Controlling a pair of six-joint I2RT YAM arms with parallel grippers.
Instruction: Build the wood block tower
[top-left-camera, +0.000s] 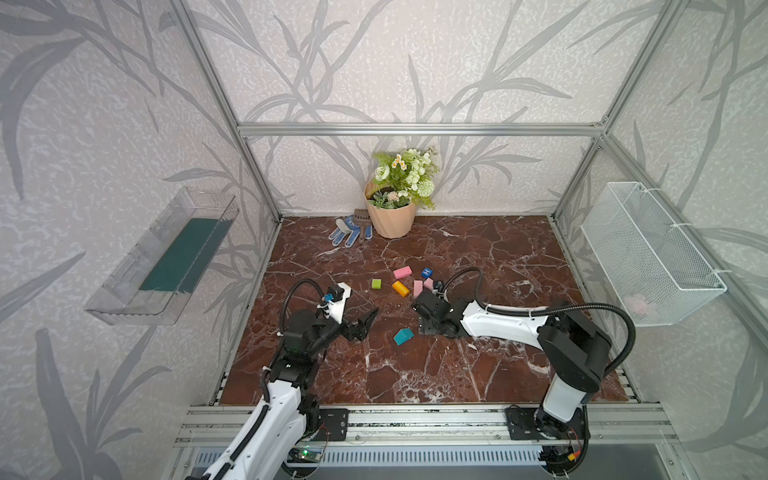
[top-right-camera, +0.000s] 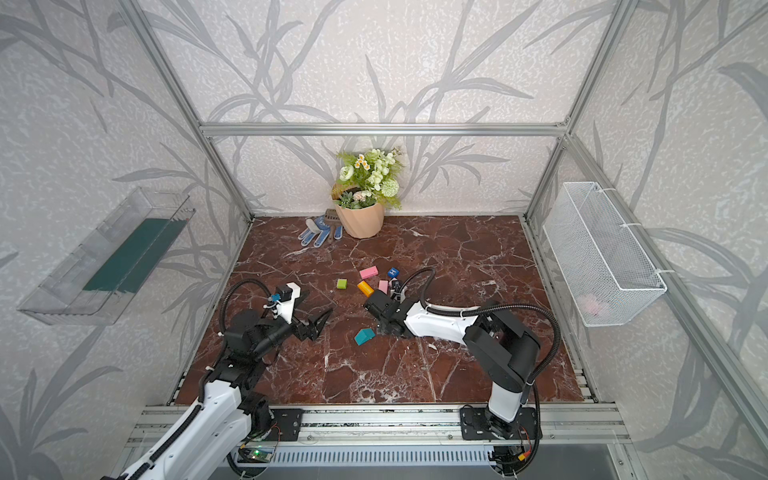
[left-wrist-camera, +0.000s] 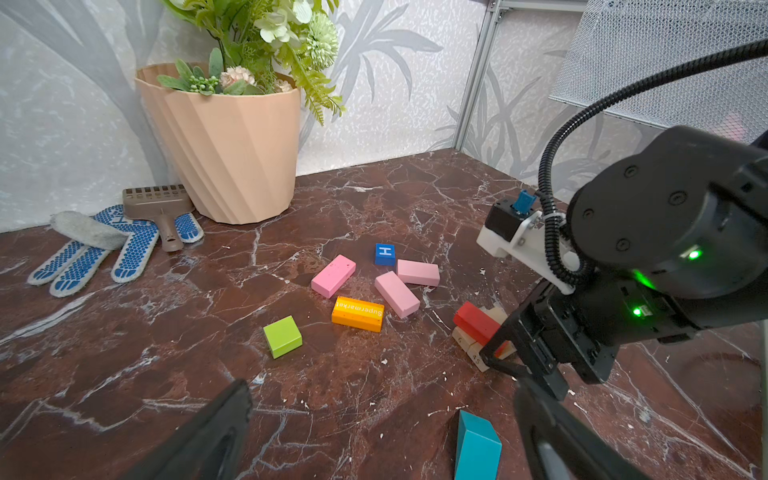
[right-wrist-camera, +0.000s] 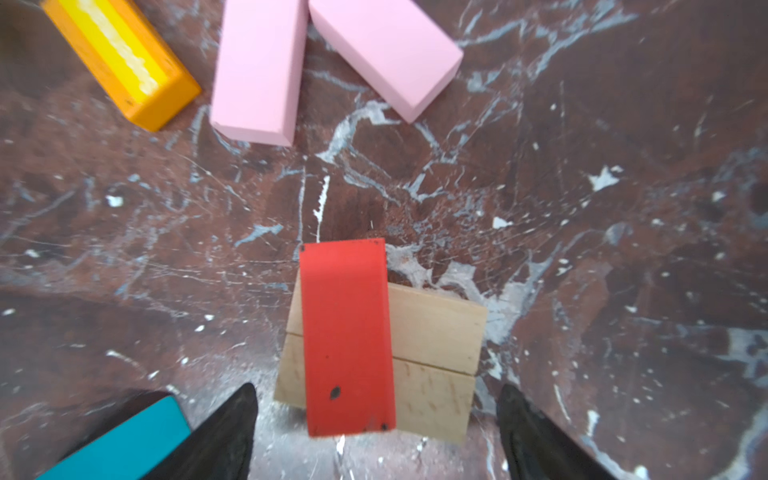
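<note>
Flanking red block (right-wrist-camera: 347, 332), right tool (right-wrist-camera: 376, 388) wide, seemingly clear of edges; left tool (top-left-camera: 368, 322) wide.

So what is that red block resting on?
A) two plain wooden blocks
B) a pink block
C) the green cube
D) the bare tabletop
A: the right wrist view shows the red block lying across two plain wooden blocks set side by side.

walls: grey leaf-print wallpaper (top-left-camera: 374, 62) | floor: red-brown veined marble (top-left-camera: 415, 374) | frame: aluminium bars (top-left-camera: 415, 129) | light: even
</note>
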